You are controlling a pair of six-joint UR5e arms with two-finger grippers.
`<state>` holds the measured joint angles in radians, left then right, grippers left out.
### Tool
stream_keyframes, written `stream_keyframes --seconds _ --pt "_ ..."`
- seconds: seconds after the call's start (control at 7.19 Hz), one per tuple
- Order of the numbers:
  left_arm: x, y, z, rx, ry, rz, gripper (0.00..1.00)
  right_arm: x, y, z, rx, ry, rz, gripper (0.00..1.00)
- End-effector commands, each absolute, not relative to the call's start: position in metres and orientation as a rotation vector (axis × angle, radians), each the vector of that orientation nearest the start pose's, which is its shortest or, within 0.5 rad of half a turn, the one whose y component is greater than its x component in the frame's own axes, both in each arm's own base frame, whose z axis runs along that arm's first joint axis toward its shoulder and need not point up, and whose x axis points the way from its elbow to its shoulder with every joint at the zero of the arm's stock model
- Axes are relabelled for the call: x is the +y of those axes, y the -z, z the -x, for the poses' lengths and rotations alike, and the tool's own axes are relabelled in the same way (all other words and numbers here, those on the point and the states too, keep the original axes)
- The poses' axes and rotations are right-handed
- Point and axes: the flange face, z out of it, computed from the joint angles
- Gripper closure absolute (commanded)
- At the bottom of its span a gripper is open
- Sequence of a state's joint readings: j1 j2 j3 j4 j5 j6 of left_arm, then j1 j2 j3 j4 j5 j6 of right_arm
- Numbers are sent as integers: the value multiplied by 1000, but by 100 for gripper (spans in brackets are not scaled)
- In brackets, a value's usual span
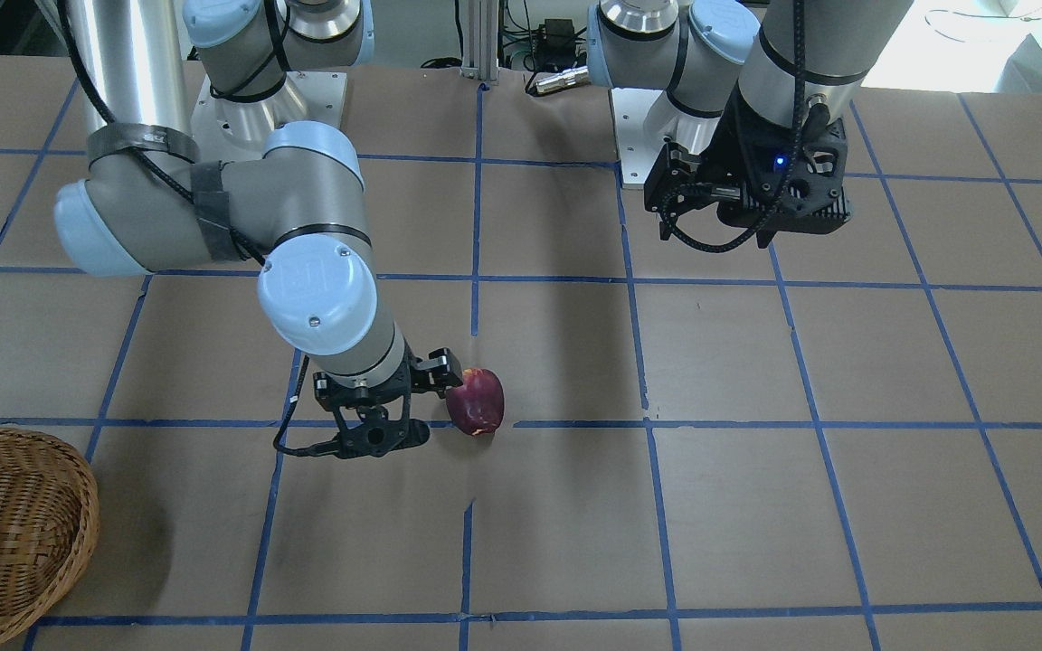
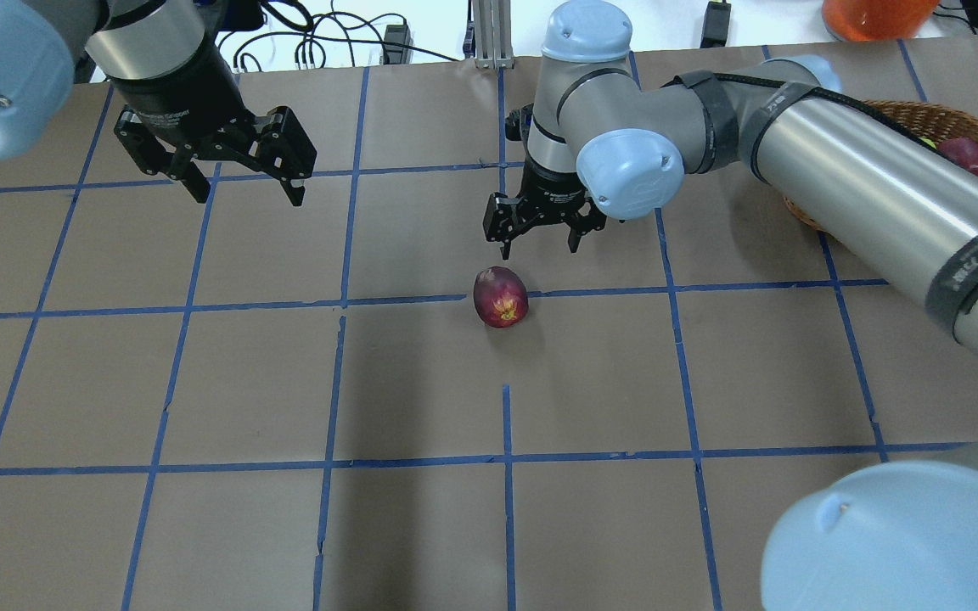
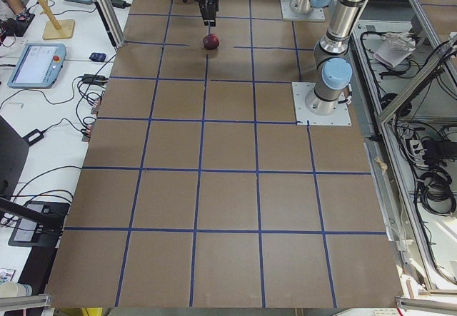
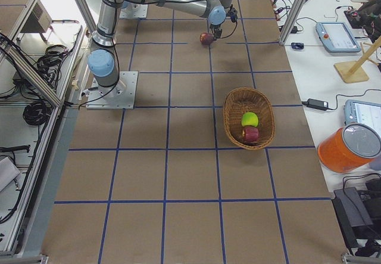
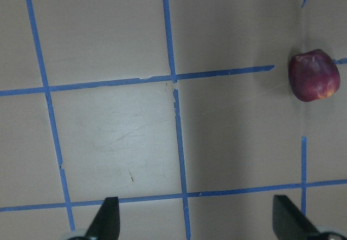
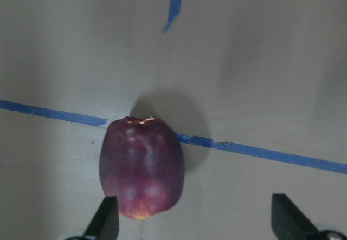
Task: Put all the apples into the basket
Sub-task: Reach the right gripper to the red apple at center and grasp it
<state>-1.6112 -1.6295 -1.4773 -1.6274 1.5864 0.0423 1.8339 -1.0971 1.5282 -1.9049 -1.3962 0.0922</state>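
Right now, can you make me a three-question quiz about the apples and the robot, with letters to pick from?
1. Where is the dark purple apple?
A) in the basket
B) on the table, by a blue tape line
C) held up in the air

2. How many apples lie in the basket?
A) none
B) two
C) three

3. The right end effector is:
A) open
B) shut on an apple
C) shut on nothing

Answers:
1 B: it rests on the brown surface against the blue line.
2 B: one yellow-green apple and one red apple show inside.
3 A: its fingers stand wide apart, gripping nothing.
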Motion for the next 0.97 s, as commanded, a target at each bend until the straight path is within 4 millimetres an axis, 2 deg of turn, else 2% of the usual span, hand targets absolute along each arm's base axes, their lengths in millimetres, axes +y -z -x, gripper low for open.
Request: stream_keyframes --seconds 0.0,0.14,0.28,0.42,0.83 --pt "-509 -500 154 3122 -14 -137 0 -575 -231 -336 2958 -197 250 0" --pt "-508 -501 153 3120 -12 -134 0 -576 -223 -345 2955 -186 193 0" --pt "-508 -501 153 3120 -12 -137 0 -569 -217 -354 2967 -196 211 0" --pt "-508 -500 153 3122 -14 -134 0 -569 -212 -353 2976 -206 227 0" --pt "-508 -501 152 3127 -12 -130 0 -560 -182 -351 2989 -261 214 0"
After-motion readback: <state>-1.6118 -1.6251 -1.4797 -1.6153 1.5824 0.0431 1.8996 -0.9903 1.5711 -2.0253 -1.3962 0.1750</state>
